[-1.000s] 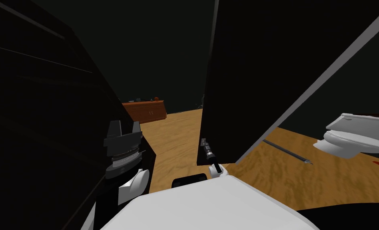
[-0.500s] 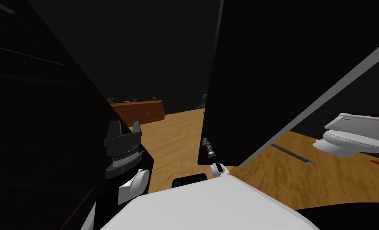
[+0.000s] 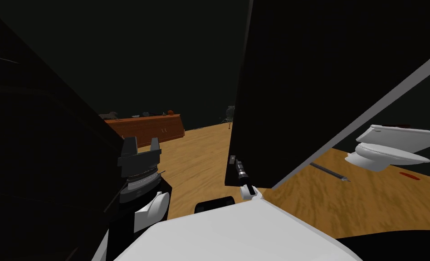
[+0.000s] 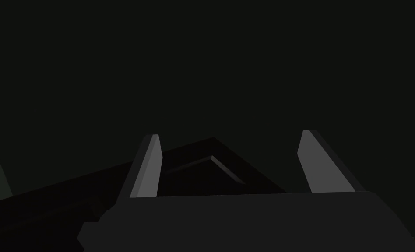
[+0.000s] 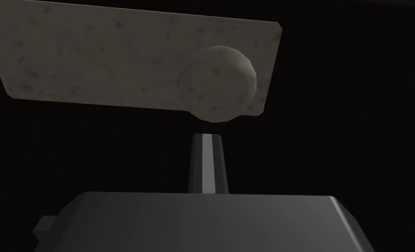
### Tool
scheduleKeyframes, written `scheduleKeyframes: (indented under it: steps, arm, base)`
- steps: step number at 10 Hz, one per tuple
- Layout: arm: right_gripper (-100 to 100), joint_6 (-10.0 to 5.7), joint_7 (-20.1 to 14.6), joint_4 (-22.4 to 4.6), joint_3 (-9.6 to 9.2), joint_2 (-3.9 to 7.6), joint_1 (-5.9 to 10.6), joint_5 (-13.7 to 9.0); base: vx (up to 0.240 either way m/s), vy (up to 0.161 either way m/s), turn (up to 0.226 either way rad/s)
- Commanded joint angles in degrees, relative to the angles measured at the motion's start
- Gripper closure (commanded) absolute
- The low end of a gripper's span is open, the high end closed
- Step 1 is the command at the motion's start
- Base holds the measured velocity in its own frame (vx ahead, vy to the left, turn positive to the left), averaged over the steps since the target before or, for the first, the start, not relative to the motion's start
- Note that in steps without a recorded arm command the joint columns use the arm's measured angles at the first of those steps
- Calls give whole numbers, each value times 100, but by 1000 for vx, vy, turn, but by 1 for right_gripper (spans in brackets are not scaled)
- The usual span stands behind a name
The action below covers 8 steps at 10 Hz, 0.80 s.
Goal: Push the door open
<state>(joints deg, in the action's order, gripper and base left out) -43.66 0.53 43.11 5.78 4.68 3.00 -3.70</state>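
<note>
The dark door (image 3: pixel 309 81) stands ajar in the middle of the head view, with its free edge towards me. My right gripper (image 3: pixel 233 159) is low at that edge. In the right wrist view its fingers (image 5: pixel 206 162) are shut together with nothing between them, the right gripper (image 5: pixel 206 136) pointing just below a round grey knob (image 5: pixel 217 85) on a speckled grey plate (image 5: pixel 114 61) on the door (image 5: pixel 355 109). My left gripper (image 3: pixel 141 144) is held up beside a dark surface (image 3: pixel 41 158), open and empty (image 4: pixel 230 134).
Wooden floor (image 3: pixel 200 158) runs through the gap to a brown sideboard (image 3: pixel 146 127) with small items on top. A white toilet (image 3: pixel 391 152) stands at the right, with a thin dark rod (image 3: pixel 327 172) and a red mark (image 3: pixel 409 176) on the floor nearby. A grey strip (image 3: pixel 368 113) slants across the door's right side.
My view has shifted: more of the sideboard shows past the dark surface at the left, and the toilet has drifted left. My right gripper stays at the door's plate.
</note>
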Motion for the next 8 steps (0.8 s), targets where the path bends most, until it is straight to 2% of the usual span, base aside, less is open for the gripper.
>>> scheduleKeyframes:
  steps: [1, 5, 6, 8]
  arm:
    - [-100, 28, -11, 47, -8, -19, -31, -6]
    - [-100, 51, -27, 110, -6, -128, -60, -39]
    - [-100, 48, -25, 105, -7, -109, -61, -34]
    - [-100, -4, -13, 85, 17, -82, -77, -46]
  base:
    - [-192, 87, -56]
    - [-217, 103, -43]
    - [-100, 51, -14]
    - [149, -4, 27]
